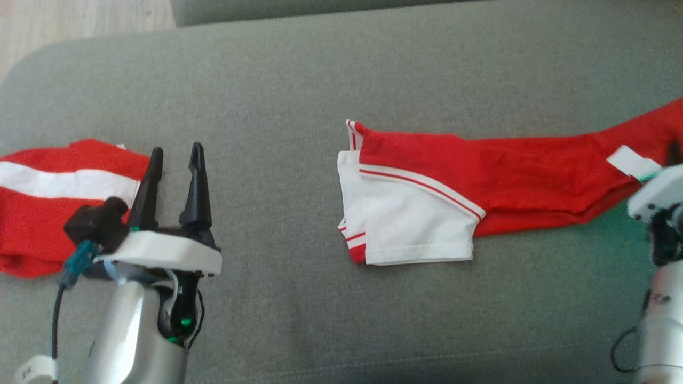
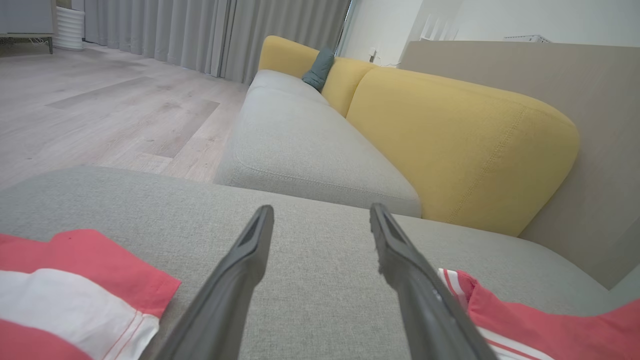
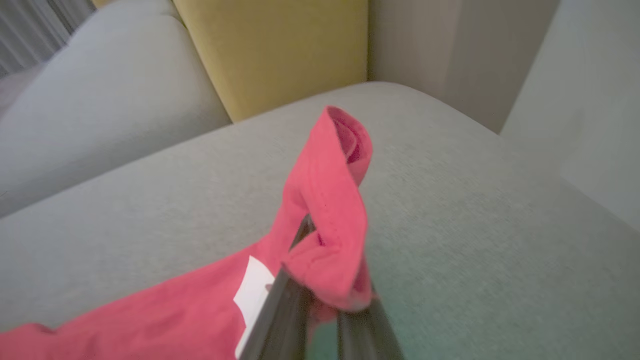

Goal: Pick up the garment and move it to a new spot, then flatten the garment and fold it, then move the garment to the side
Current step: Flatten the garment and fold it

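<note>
grey couch seat (image 1: 299, 69), red-white garment (image 1: 427, 197), second garment (image 1: 53, 202)

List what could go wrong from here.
1. Right end effector pinches only a small bunched end of the garment; it may slip on lifting.
2. One-ended hold: the long garment could drag and crumple across the cushion.
3. Open left end effector sits beside the second garment and might snag it.

No legible text, markings too blurred
</note>
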`<state>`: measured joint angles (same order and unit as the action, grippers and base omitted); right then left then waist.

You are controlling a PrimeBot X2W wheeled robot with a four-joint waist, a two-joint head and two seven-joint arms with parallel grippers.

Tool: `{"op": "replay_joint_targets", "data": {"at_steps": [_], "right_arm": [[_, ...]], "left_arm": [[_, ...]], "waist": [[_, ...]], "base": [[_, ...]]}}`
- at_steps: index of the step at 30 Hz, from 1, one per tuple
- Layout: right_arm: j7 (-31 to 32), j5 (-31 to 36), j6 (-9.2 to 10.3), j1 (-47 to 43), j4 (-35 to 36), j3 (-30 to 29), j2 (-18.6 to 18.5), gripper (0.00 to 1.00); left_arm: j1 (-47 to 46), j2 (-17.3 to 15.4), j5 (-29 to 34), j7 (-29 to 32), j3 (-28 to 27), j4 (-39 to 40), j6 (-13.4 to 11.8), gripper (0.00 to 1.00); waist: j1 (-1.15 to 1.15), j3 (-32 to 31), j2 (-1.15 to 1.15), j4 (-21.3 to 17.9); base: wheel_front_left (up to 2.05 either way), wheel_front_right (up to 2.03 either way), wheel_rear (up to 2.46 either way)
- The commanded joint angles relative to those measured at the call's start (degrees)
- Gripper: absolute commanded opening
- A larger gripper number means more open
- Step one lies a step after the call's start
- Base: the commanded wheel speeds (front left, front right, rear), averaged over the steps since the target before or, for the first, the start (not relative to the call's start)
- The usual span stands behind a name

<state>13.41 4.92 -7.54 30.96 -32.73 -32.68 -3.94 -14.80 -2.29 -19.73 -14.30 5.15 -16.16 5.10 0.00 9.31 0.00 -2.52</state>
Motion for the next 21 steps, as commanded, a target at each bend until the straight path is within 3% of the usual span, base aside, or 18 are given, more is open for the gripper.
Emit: {"op": "replay_joint_targets", "data": {"at_steps": [1, 5, 12, 21], "right_arm": [[0.3, -2.0, 0.05, 1.8, 3.2, 3.5, 0.3, 0.00], [2.5, -8.3, 0.05, 0.9, 6.6, 10.4, 1.0, 0.00], [4.1, -26.7, 0.05, -3.8, 10.8, 27.7, 1.0, 0.00], [-3.6, -41.0, 0.05, -7.3, 8.6, 45.1, 1.1, 0.00]], "left_arm": [[-0.8, -0.6, -0.1, -0.7, -1.6, 1.9, 0.0, 1.00], [0.6, -0.6, -0.6, -0.7, -1.4, 1.9, -0.4, 1.00], [2.9, -0.6, -1.2, -0.7, -1.0, 2.1, -1.0, 1.00], [4.1, -0.6, -2.2, -0.7, 0.5, 2.2, -1.6, 1.00]], "waist": [[0.00, -1.6, 0.00, -0.2], [0.00, -3.8, 0.00, -0.3], [0.00, -6.6, 0.00, 0.4], [0.00, -7.1, 0.00, 3.8]], "base": [[0.00, 0.00, 0.00], [0.00, 0.00, 0.00], [0.00, 0.00, 0.00], [0.00, 0.00, 0.00]]}}
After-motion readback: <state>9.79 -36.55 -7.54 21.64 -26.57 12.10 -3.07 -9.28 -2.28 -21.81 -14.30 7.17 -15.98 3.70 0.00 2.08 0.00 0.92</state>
